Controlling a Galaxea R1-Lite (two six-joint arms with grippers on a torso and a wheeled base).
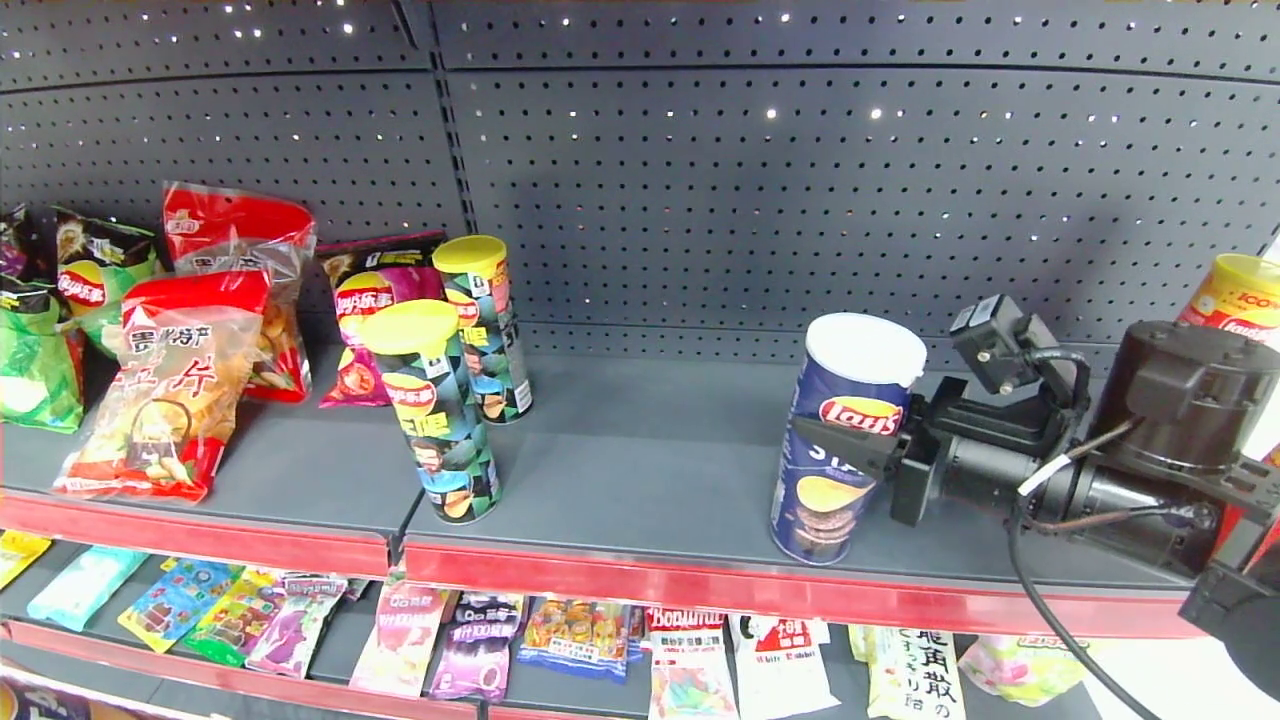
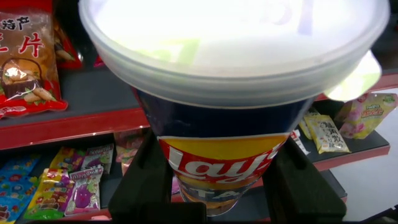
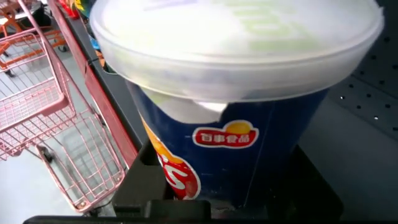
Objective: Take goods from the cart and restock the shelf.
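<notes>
- canisters on the top shelf board point(image 1: 650, 470), head view: four upright tubes.
- two are dark green canisters with yellow lids, a front one point(image 1: 437, 415) near the red lip and a rear one point(image 1: 487, 325) just behind it; touching or not, cannot tell.
- one is a blue chip canister point(image 1: 850, 440) with a white lid, right of centre near the front edge.
- one is a yellow-lidded canister point(image 1: 1235, 295) at the far right, partly hidden behind the arm.
- bags on the same board, left part: two red-topped chip bags, front point(image 1: 165, 390) and back point(image 1: 245, 270), and one purple bag point(image 1: 375, 300) leaning on the pegboard back point(image 1: 800, 200).
- at least two green bags point(image 1: 40, 350) sit at the left edge, cut off.
- lower shelf: a row of small flat snack packets point(image 1: 575, 635); not counted, several cut off.
- right claw point(image 1: 845, 450): clenched on the blue chip canister from the right, at mid-height. canister slightly tilted; whether its base touches the board, cannot tell.
- pink wire shopping cart point(image 3: 43, 124) stands on the floor beside the shelving.
- left claw point(image 2: 217, 193): grasping a second blue canister point(image 2: 224, 124), also white-lidded, black fingers point(image 2: 146, 180) pressed on both sides of the tube, held out in front of the shelving.
</notes>
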